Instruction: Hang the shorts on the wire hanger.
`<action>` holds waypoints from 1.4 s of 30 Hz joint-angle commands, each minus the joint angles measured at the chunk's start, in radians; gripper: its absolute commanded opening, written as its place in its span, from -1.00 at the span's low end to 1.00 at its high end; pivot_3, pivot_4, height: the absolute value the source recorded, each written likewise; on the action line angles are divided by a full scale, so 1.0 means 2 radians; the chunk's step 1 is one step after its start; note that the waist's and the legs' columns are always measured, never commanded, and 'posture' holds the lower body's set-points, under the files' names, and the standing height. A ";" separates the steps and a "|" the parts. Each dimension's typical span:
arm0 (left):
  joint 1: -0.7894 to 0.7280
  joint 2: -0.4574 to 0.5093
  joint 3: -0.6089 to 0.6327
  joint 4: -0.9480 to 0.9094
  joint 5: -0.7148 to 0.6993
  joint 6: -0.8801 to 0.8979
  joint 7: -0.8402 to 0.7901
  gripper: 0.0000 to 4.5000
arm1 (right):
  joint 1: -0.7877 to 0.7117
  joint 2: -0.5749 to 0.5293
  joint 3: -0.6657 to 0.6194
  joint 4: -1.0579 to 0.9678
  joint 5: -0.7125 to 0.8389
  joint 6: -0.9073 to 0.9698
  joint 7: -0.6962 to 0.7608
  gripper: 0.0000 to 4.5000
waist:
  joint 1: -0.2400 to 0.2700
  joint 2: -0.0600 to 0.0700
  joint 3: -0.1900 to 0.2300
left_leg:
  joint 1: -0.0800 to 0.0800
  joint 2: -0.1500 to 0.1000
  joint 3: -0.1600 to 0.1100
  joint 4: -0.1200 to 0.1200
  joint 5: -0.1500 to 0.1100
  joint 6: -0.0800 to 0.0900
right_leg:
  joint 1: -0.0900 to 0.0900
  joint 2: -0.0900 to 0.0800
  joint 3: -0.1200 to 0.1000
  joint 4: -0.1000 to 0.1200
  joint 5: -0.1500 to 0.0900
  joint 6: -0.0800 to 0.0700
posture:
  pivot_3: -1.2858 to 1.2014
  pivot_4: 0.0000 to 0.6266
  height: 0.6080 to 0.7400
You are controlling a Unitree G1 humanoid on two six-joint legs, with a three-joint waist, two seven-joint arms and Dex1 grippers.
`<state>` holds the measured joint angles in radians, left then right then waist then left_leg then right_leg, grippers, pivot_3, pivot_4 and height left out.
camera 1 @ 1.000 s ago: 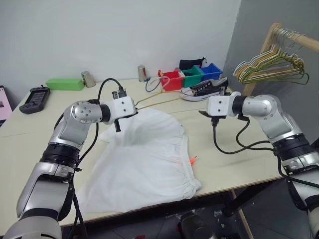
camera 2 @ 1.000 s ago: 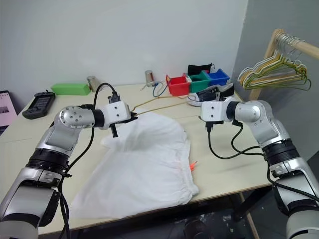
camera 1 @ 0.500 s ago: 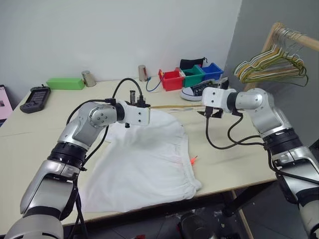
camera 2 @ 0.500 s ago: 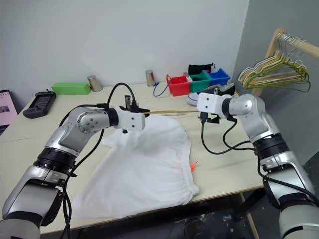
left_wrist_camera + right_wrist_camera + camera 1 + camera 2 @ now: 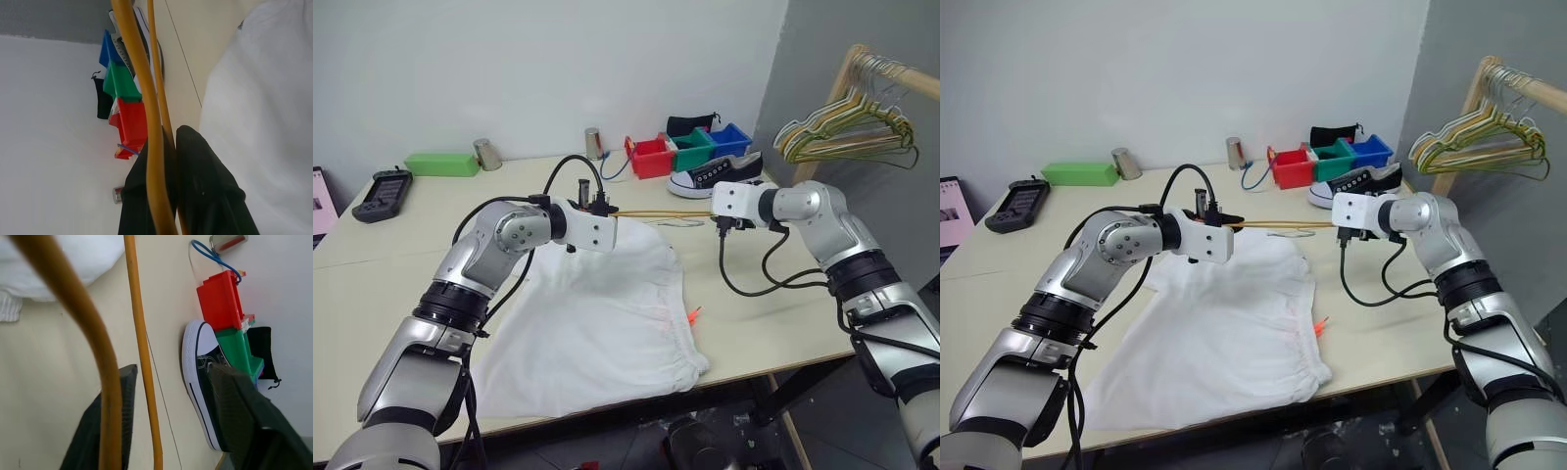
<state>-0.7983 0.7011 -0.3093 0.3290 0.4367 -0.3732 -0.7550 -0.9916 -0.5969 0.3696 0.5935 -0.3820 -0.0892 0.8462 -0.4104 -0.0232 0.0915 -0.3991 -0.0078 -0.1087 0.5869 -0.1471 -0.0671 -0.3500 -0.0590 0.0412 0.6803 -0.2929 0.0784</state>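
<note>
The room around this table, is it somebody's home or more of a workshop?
Probably a lab or test room, not a home: a plain table holds small coloured parts bins, a single sneaker and white shorts, with a wooden rack of wire hangers beside it.

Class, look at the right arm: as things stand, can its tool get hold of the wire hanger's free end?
Probably yes: the right tool stands open astride the wire hanger, which the left tool holds level above the shorts; nothing blocks it.

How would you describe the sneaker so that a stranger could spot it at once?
Look to the far right part of the pale wooden table, just in front of the row of red, green and blue plastic bins. The black canvas sneaker with white sole and laces lies there, the one shoe among boxes and cans.
</note>
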 commanded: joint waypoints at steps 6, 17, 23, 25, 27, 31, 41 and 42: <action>-0.010 0.003 0.008 -0.010 -0.001 0.003 0.004 -1.00 | -0.011 -0.018 -0.006 -0.011 -0.007 -0.021 0.004 -0.85 | 0.000 0.000 0.000 | 0.000 0.000 0.000 0.000 0.000 0.000 | 0.000 0.000 0.000 0.000 0.000 0.000 | -0.20 -0.91 1.00; -0.007 -0.008 0.019 -0.010 -0.032 0.008 -0.001 -0.55 | 0.000 -0.015 -0.006 -0.020 -0.004 -0.033 0.014 -1.00 | 0.000 0.000 0.000 | 0.000 0.000 0.000 0.000 0.000 0.000 | 0.000 0.000 0.000 0.000 0.000 0.000 | -0.20 -0.94 1.00; 0.006 -0.004 0.052 -0.027 -0.109 0.025 -0.030 0.00 | 0.013 -0.027 -0.010 -0.028 -0.005 -0.032 0.021 -1.00 | -0.001 0.000 0.000 | 0.000 0.000 0.000 0.000 0.000 0.000 | 0.000 0.000 0.000 0.000 0.000 0.000 | -0.20 -0.97 1.00; 0.014 0.001 0.065 -0.037 -0.134 0.029 -0.041 0.18 | 0.026 -0.036 -0.016 -0.028 0.003 -0.023 0.032 -1.00 | -0.001 0.000 0.000 | 0.000 0.000 0.000 0.000 0.000 0.000 | 0.000 0.000 0.000 0.000 0.000 0.000 | -0.20 -0.98 1.00; 0.030 0.005 0.079 -0.056 -0.162 0.049 -0.056 0.35 | 0.047 -0.054 -0.021 -0.024 0.012 -0.005 0.058 -1.00 | 0.000 0.000 0.000 | 0.000 0.000 0.000 0.000 0.000 0.000 | 0.000 0.000 0.000 0.000 0.000 0.000 | -0.20 -0.98 1.00; 0.093 0.002 0.122 -0.136 -0.258 0.169 -0.082 0.77 | 0.101 -0.085 -0.052 -0.051 0.071 0.095 0.135 -1.00 | 0.003 0.000 0.000 | 0.000 0.000 0.000 0.000 0.000 0.000 | 0.001 0.000 0.000 0.000 0.000 0.000 | -0.20 -0.96 1.00; 0.333 -0.035 0.178 -0.413 -0.387 0.408 -0.001 0.99 | 0.293 -0.201 -0.115 -0.307 0.319 0.592 0.326 -1.00 | 0.013 -0.001 0.001 | 0.002 0.001 -0.001 0.000 -0.001 0.000 | 0.003 0.001 -0.001 0.000 -0.002 -0.002 | -0.19 -0.86 1.00; 0.352 -0.036 0.178 -0.431 -0.389 0.417 0.006 0.99 | 0.316 -0.215 -0.120 -0.326 0.343 0.624 0.333 -1.00 | 0.015 -0.001 0.001 | 0.002 0.001 -0.001 0.001 -0.002 -0.001 | 0.003 0.001 -0.001 0.000 -0.004 -0.005 | -0.18 -0.85 1.00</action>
<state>-0.1356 0.6306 0.0102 -0.4098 -0.3114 0.4151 -0.7866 -0.4172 -0.9762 0.1737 0.0623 0.1787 1.0043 1.4573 -0.3803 -0.0258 0.0931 -0.3958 -0.0051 -0.1100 0.5879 -0.1523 -0.0714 -0.3447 -0.0577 0.0395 0.6804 -0.3002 0.0676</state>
